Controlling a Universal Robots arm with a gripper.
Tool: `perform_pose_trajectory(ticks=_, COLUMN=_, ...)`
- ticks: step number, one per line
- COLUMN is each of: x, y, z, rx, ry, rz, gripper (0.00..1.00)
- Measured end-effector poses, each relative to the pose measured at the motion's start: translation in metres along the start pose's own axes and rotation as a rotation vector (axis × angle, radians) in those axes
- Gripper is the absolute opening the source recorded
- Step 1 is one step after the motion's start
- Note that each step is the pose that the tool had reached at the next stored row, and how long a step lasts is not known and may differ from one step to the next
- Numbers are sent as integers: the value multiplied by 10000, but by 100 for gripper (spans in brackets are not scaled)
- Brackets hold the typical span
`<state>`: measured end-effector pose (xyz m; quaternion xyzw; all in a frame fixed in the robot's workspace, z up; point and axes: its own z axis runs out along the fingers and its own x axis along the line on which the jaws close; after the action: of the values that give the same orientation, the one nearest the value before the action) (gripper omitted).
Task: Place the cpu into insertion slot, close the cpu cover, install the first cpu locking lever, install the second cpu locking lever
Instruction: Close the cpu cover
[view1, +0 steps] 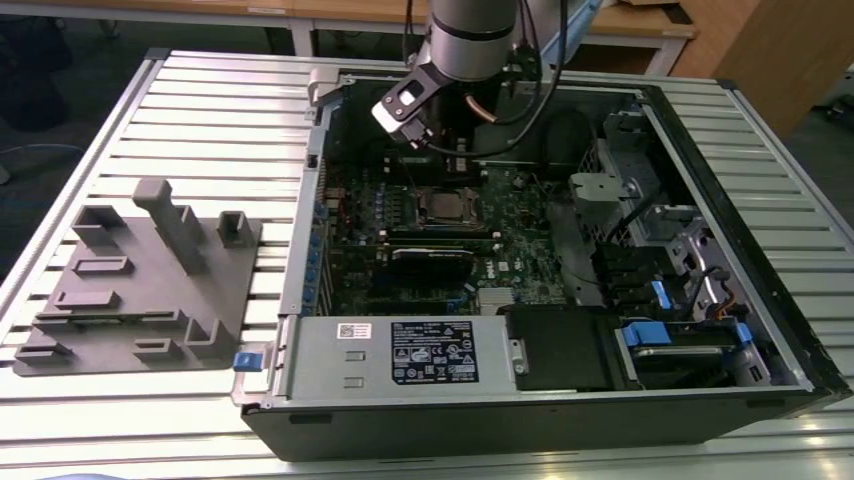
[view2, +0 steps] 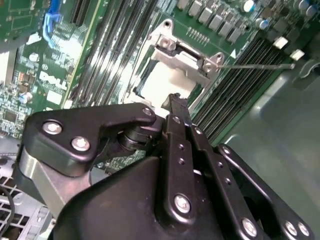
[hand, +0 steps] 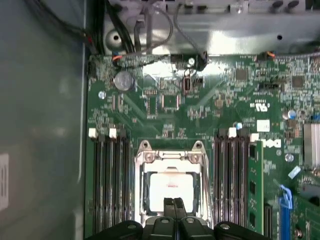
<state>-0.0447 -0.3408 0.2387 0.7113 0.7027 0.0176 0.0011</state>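
Pressing its two black fingers together with nothing between them, the gripper (hand: 173, 203) is pointing down at one edge of the cpu (hand: 169, 184); whether the tips are touching it cannot be told. The cpu is lying flat in the insertion slot (hand: 145, 199), its pale metal top showing through the square opening of the cpu cover (hand: 203, 182), which is lying down over it. In the second wrist view a thin metal lever (view2: 260, 65) is reaching from the cover's hinged corner out across the long black slots (view2: 235, 87). Around the socket the green motherboard (hand: 210, 110) is lying inside the open computer case (view1: 534, 430), under the arm (view1: 470, 35). The case is resting on a slatted table (view1: 214, 110), with a grey moulded fixture (view1: 134, 280) sitting beside it at the exterior view's left.
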Motion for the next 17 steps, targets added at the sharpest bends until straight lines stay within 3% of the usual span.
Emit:
perform_pose_trajectory(ticks=5, x=-2, y=-25, z=42, rx=1, ry=-14, rz=-1, gripper=11)
perform_pose_trajectory(ticks=9, x=-3, y=-27, z=79, rx=1, ry=-73, rz=-3, gripper=11)
perform_pose_trajectory(ticks=17, x=-2, y=-27, z=91, rx=-1, ry=-84, rz=-2, gripper=11)
